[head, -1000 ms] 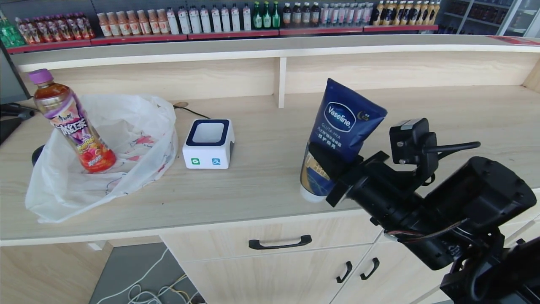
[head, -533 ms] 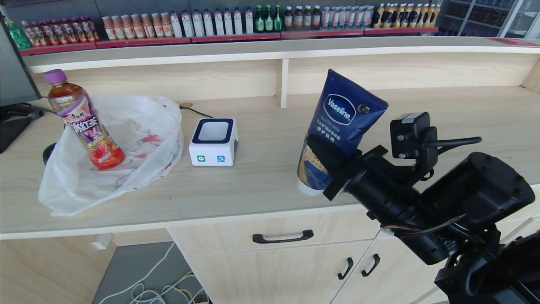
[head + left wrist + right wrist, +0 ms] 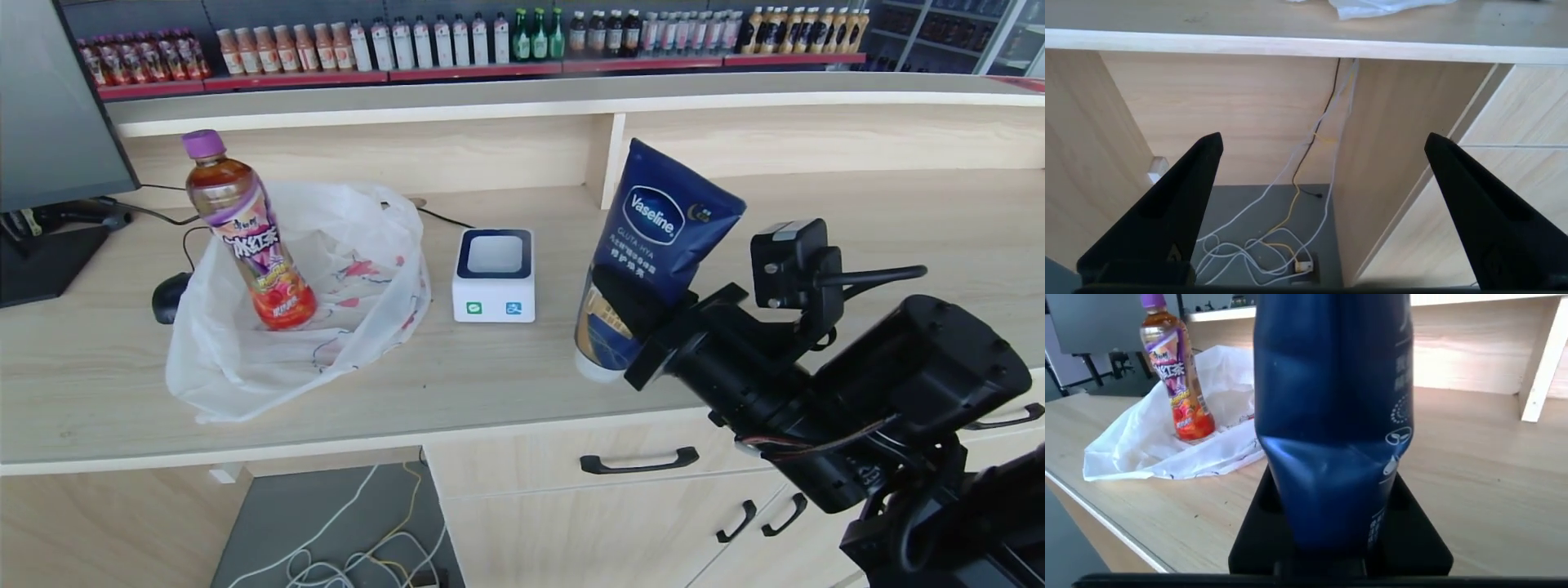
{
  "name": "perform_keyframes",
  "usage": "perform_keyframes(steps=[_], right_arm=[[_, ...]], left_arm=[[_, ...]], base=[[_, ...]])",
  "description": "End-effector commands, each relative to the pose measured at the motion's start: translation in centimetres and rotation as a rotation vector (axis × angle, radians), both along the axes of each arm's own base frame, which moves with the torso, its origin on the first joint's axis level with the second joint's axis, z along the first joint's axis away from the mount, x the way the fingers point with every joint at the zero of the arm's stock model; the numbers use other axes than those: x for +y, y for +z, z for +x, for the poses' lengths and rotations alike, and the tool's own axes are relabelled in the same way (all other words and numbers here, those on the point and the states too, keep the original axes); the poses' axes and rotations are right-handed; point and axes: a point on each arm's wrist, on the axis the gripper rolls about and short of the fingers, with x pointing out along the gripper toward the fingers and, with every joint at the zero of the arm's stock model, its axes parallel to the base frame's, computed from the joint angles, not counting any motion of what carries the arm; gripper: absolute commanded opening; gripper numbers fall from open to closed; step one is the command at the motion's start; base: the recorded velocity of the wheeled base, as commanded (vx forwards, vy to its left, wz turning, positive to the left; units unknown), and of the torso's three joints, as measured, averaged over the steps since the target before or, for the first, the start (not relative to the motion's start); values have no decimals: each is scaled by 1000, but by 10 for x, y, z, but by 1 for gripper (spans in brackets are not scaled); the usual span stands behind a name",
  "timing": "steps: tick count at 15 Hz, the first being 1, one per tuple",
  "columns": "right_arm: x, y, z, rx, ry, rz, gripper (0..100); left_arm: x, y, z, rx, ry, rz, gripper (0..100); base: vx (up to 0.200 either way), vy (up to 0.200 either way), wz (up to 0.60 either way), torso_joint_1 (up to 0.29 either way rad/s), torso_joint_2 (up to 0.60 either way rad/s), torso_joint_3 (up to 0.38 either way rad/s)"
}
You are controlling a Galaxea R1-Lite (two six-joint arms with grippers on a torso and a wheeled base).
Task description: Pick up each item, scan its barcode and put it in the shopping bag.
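My right gripper [image 3: 645, 327] is shut on a dark blue lotion tube [image 3: 657, 245]. It holds the tube nearly upright, white cap down, low over the front of the wooden counter [image 3: 490, 376]. In the right wrist view the tube [image 3: 1331, 416] stands between the fingers of the gripper [image 3: 1331, 514]. A white scanner box [image 3: 495, 274] sits just left of the tube. Further left lies the white shopping bag [image 3: 343, 327] with a purple-capped tea bottle [image 3: 249, 233] standing in it. My left gripper [image 3: 1323, 212] is open at about counter height, facing the cabinet side.
A monitor [image 3: 57, 106] and a black mouse [image 3: 169, 296] occupy the counter's far left. A raised ledge with a divider [image 3: 608, 155] runs along the back. Drawer handles [image 3: 639, 464] are below the counter front. Loose cables [image 3: 1266, 245] lie on the floor.
The head camera has swung left, so the whole scene sits further right. The tube in my right gripper now stands closer to the scanner. Bag and bottle have not moved.
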Motion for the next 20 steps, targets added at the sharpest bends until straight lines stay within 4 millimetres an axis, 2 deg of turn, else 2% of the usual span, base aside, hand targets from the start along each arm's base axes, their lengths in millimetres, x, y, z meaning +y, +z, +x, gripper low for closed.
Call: perform_keyframes(steps=[1,8,13,18,20], right_arm=[[0,1,-1,-4,1,3,0],[-3,4,-3,-6,2,13,0],[1,-4,0,14,5,-4,0],[-4,6,4,13,2,54,0],[-26,6,23,55,-52,115,0]], left_arm=[[0,0,0,0,0,-1,100],[0,0,0,0,0,-4,100],[0,0,0,0,0,-4,100],[0,0,0,0,0,2,100],[0,0,0,0,0,4,100]], base=[[0,200,0,2,-2,2],[0,200,0,1,4,6],[0,200,0,4,0,2],[0,0,0,0,0,0],[0,0,0,0,0,0]])
